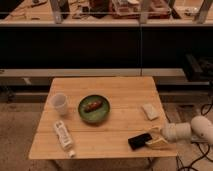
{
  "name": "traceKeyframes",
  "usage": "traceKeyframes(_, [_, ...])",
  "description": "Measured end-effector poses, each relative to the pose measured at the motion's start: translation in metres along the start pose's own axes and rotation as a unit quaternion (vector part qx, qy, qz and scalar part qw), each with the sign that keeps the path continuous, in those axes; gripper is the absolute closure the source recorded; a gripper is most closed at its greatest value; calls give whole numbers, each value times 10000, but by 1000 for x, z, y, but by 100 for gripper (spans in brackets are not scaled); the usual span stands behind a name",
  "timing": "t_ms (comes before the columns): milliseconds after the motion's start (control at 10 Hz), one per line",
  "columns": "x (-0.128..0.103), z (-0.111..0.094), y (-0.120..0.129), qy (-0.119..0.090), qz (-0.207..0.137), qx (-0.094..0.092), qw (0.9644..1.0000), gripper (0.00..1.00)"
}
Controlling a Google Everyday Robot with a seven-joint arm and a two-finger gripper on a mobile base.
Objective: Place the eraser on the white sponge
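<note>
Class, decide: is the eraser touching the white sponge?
Apart. Camera view shows table between eraser and white sponge; the gripper sits beside the eraser.

We have a single camera view. It looks from a raised spot off the near long edge of the bench (117,90), tilted downward and facing the dark shelving (100,47) beyond. We stand far enough back to take in the whole bench top. The tool (157,142) sits low and right in our view, over the near right corner; most of the bench lies left of the tool and beyond it.

Wooden table (120,90), white cup (59,103) left, green bowl (94,117) holding brownish food (92,106), white bottle (63,136) lying front-left
</note>
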Motion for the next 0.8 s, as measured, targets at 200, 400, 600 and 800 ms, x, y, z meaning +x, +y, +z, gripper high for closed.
traceKeyframes(200, [1, -17, -30, 76, 63, 436, 9990, 100])
traceKeyframes(400, [1, -38, -51, 122, 153, 784, 9967, 100])
traceKeyframes(600, [8, -57, -62, 283, 196, 1028, 9941, 100])
traceKeyframes(800, [19, -80, -67, 482, 254, 1217, 9911, 100])
